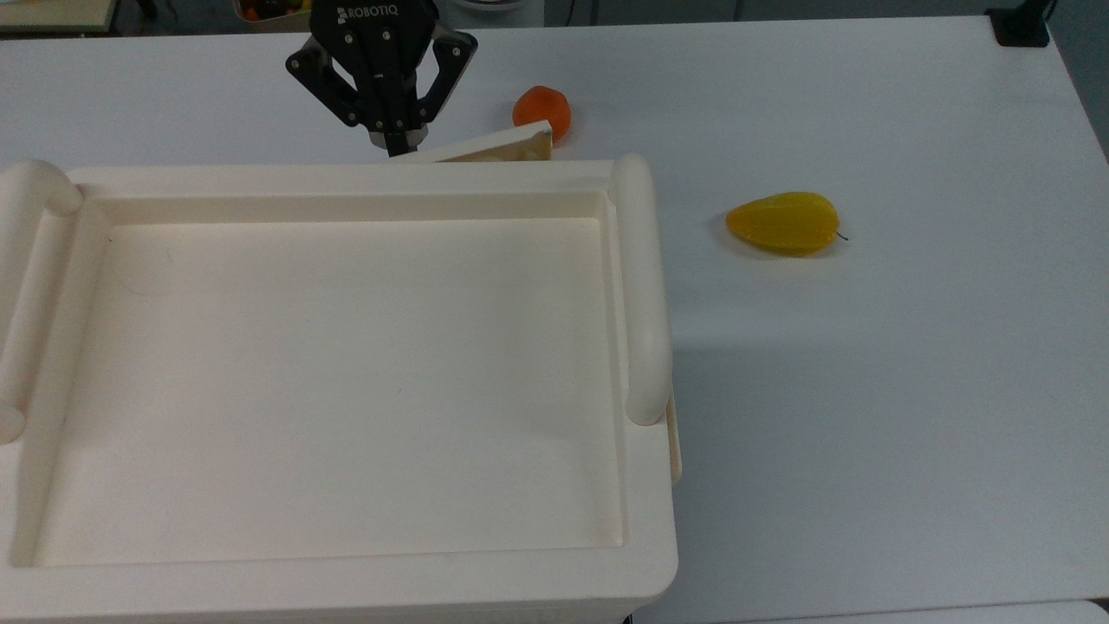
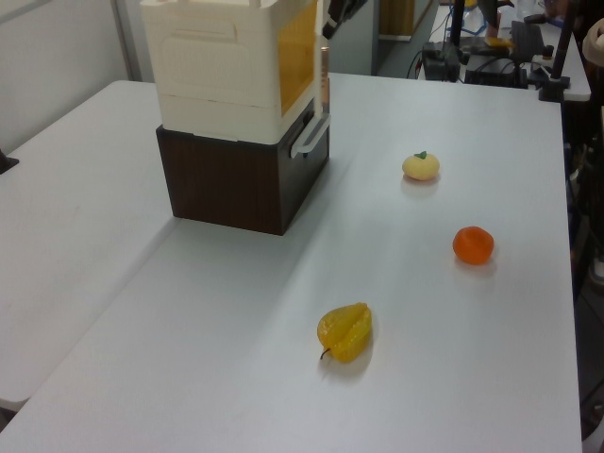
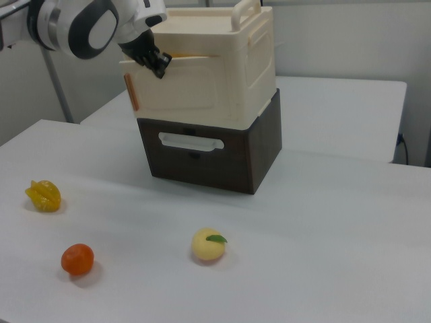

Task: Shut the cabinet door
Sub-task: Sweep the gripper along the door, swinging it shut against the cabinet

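Note:
The cream cabinet [image 3: 222, 64] stands on a dark brown drawer box [image 3: 215, 155]. Its cabinet door [image 1: 489, 147] is ajar at a small angle to the cabinet front, hinged on the top view's left, free edge towards the orange. In the right view the cabinet door [image 3: 178, 91] nearly covers the opening. In the left view the cabinet door [image 2: 324, 80] appears edge-on beside the yellow-lit interior. My gripper [image 1: 395, 143] is shut, its tips against the door's outer face. The gripper [image 3: 159, 66] meets the door near its upper edge.
An orange [image 1: 541, 108] lies just beyond the door's free edge, a yellow starfruit [image 1: 784, 223] further to the top view's right. A pale peach-like fruit [image 2: 420, 166] lies on the white table [image 1: 866, 390] in front of the cabinet. The cabinet's tray-like top [image 1: 346, 381] has rounded side handles.

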Robot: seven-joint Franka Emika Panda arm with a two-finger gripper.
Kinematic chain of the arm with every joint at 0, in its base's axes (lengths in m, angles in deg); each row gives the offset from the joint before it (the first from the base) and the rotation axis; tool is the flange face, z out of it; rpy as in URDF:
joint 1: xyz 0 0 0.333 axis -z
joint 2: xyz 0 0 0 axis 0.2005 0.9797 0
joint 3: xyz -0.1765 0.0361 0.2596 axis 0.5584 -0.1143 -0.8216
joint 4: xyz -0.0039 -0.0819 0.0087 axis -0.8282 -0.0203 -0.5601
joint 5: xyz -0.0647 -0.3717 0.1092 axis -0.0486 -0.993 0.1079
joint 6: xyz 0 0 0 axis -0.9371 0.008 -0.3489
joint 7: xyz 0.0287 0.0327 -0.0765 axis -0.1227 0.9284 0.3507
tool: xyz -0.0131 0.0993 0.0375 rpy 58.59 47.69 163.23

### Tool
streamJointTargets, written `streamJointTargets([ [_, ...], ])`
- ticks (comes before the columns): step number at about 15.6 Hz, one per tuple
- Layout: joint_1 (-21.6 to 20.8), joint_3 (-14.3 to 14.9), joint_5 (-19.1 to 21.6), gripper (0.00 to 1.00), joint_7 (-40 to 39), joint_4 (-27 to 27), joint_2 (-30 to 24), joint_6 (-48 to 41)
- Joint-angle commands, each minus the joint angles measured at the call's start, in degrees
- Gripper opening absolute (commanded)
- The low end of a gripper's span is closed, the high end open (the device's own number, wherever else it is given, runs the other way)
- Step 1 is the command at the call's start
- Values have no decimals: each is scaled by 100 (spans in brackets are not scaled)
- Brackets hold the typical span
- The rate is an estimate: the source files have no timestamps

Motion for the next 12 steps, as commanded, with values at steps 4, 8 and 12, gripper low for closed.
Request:
streamJointTargets([
  [4, -52, -49, -31, 0, 54, -221, 175, 1009],
  [8, -52, -49, -31, 0, 36, -221, 193, 1149],
  [12, -52, -49, -31, 0, 19, -221, 289, 1589],
])
